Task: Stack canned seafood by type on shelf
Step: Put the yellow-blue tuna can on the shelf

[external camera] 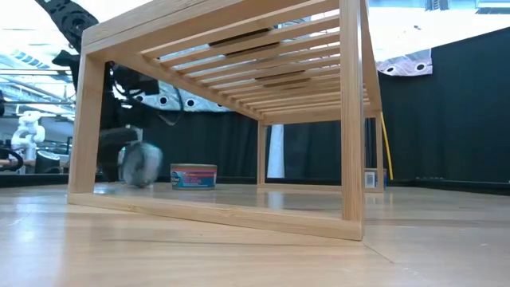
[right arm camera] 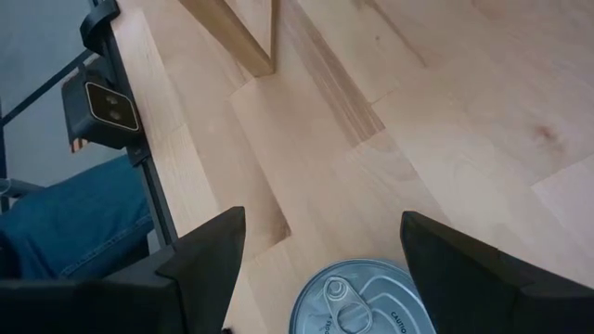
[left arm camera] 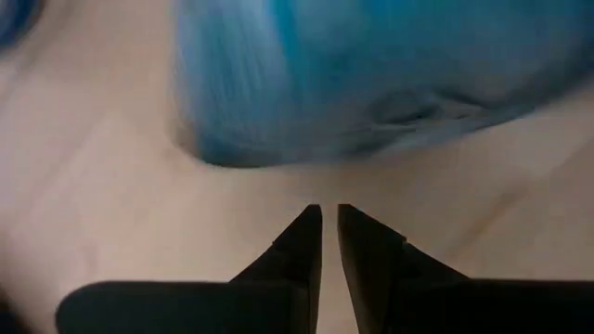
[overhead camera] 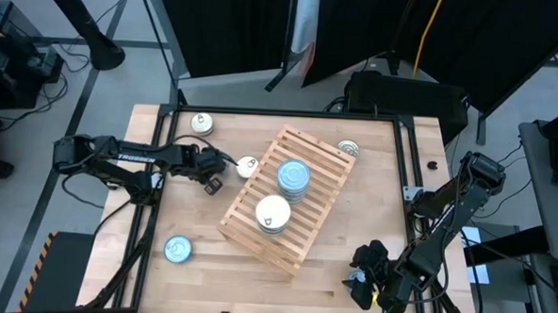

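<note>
L end effector (overhead camera: 218,173) closed, empty, beside a tin (overhead camera: 247,166) left of shelf (overhead camera: 317,198); R end effector (right arm camera: 320,246) open over a silver tin (right arm camera: 364,299) on surface (overhead camera: 321,272).

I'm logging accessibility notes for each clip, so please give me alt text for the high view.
A light-wood slatted shelf lies diagonally mid-table, carrying a stack of blue-topped tins and a stack of white-topped tins. Loose tins lie around it, one blue-topped tin near the front left. The left gripper reaches toward the shelf's left edge; the right gripper waits at front right.
</note>
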### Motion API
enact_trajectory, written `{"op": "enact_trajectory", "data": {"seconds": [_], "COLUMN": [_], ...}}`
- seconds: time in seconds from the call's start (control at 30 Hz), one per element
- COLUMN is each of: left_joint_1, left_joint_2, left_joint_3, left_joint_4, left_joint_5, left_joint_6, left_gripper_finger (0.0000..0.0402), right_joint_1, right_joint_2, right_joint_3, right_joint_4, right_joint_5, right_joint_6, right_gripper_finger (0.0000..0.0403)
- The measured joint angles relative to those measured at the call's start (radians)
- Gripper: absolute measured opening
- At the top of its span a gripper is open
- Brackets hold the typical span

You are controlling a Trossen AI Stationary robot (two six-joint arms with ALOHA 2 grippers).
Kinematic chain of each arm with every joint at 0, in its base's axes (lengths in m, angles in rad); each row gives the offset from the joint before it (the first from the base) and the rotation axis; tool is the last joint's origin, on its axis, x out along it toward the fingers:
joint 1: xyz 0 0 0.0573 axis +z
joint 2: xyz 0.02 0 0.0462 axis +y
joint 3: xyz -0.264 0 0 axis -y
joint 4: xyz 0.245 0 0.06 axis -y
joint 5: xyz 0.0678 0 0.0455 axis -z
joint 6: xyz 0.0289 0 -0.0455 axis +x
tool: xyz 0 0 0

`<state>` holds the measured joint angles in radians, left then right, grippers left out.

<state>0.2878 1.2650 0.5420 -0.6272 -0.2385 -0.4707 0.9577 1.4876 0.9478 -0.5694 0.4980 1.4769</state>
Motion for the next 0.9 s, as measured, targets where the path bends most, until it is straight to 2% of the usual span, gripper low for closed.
{"op": "enact_trajectory", "data": {"seconds": [0.2,0.37,0.53,0.77,0.9], "left_joint_1": [-0.008,-0.053,-0.125,-0.160,-0.160], "left_joint_2": [-0.003,-0.033,-0.129,-0.254,-0.285], "left_joint_3": [0.004,0.030,0.105,0.240,0.286], "left_joint_4": [-0.061,-0.116,-0.229,-0.335,-0.331], "left_joint_5": [0.045,0.189,0.181,0.130,0.125], "left_joint_6": [-0.046,-0.047,-0.026,0.278,0.482], "left_gripper_finger": [0.0049,0.0049,0.0049,0.0054,0.0091], "right_joint_1": [0.000,0.000,0.000,0.000,0.000], "right_joint_2": [0.000,0.000,0.000,-0.001,-0.001], "right_joint_3": [0.000,0.000,0.000,0.001,0.001], "right_joint_4": [0.006,0.011,0.014,0.021,0.021], "right_joint_5": [-0.001,-0.002,-0.006,-0.006,-0.006], "right_joint_6": [-0.003,-0.004,-0.012,-0.023,-0.024], "right_gripper_finger": [0.0279,0.0279,0.0279,0.0279,0.0279]}}
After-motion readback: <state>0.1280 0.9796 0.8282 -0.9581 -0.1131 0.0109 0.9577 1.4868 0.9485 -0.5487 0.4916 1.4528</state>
